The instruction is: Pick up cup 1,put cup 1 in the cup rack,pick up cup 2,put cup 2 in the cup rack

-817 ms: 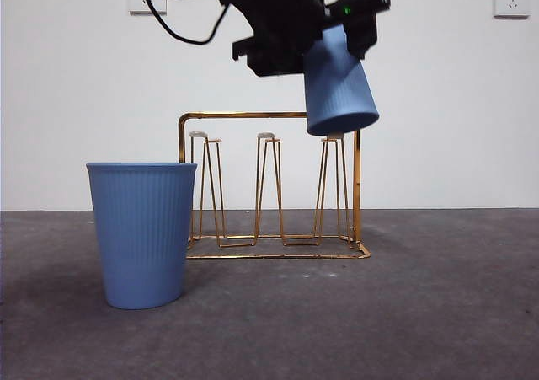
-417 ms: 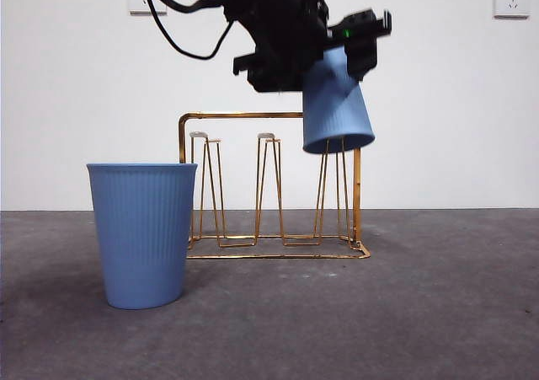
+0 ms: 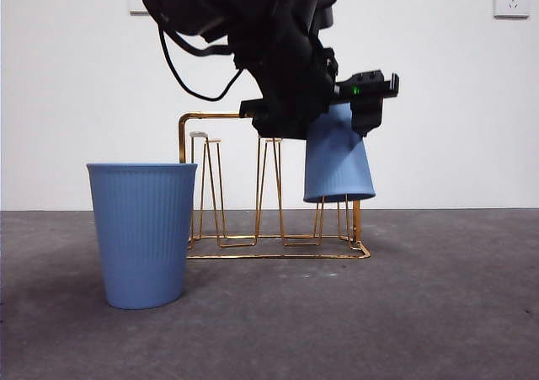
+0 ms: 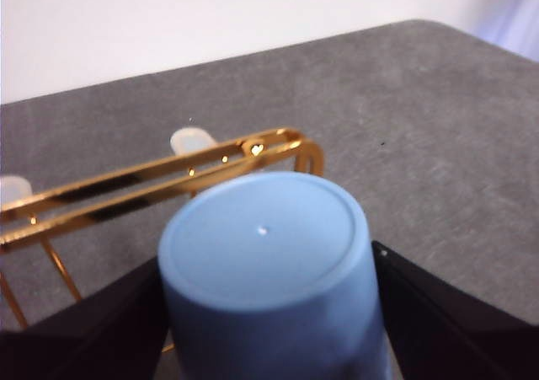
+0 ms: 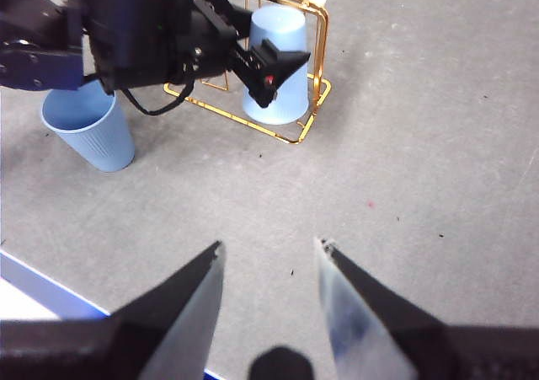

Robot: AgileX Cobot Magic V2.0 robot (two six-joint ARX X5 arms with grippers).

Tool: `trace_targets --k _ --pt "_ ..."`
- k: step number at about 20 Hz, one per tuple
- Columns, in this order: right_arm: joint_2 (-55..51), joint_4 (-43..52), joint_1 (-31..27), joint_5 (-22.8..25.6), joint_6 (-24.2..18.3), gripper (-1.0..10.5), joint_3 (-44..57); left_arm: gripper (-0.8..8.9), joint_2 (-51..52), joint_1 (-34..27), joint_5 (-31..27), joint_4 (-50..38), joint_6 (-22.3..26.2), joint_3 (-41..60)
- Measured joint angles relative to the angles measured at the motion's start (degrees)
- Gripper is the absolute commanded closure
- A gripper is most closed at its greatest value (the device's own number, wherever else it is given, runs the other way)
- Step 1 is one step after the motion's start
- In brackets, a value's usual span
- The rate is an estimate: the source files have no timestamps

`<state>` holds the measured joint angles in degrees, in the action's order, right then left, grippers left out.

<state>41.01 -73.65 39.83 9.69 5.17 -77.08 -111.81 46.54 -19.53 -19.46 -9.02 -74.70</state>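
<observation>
An upside-down blue ribbed cup (image 3: 338, 165) sits over the end prong of the gold wire cup rack (image 3: 227, 115), on the side of the rack away from the other cup, its open rim hanging partway down the prong and clear of the rack's wire base. From the left wrist view the cup's flat bottom (image 4: 265, 232) faces the camera, with the rack's top bars (image 4: 160, 178) running just behind it and two pale prong caps showing beyond them. The left end effector (image 3: 349, 115) pinches this cup near its closed end, one black jaw pressed against each side of the cup wall; in the front view the arm comes down large and dark from the top of the picture, with a small green light lit on the end effector. The rack stands on the grey desk (image 3: 438, 313) with its other hairpin prongs bare. A second blue ribbed cup (image 3: 141, 232) stands upright on the desk, mouth up, near the opposite end of the rack and nearer the front camera, apart from the held cup. The right end effector (image 5: 269, 266) hangs well away from the rack above bare desk surface, its two jaws spread apart and holding nothing; its view looks down on the rack (image 5: 307, 119), both cups and the left arm.
</observation>
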Motion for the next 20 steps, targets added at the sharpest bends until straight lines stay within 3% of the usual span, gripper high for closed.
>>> trace_targets --k 11,14,17,20 --pt "0.0 0.8 0.0 0.0 -0.5 7.6 0.0 7.99 -0.8 0.0 -0.1 7.0 -3.3 -0.6" --pt "0.0 1.7 0.0 0.0 -0.5 7.6 0.0 6.32 -0.8 0.0 0.3 7.4 -3.8 -0.7" --pt "0.0 1.7 0.0 0.0 -0.5 7.6 0.0 3.91 -0.8 -0.1 2.3 7.8 -4.1 -0.9" --pt "0.0 1.7 0.0 0.0 -0.7 7.6 0.0 3.7 -0.7 -0.3 3.7 9.2 -4.5 -1.2"
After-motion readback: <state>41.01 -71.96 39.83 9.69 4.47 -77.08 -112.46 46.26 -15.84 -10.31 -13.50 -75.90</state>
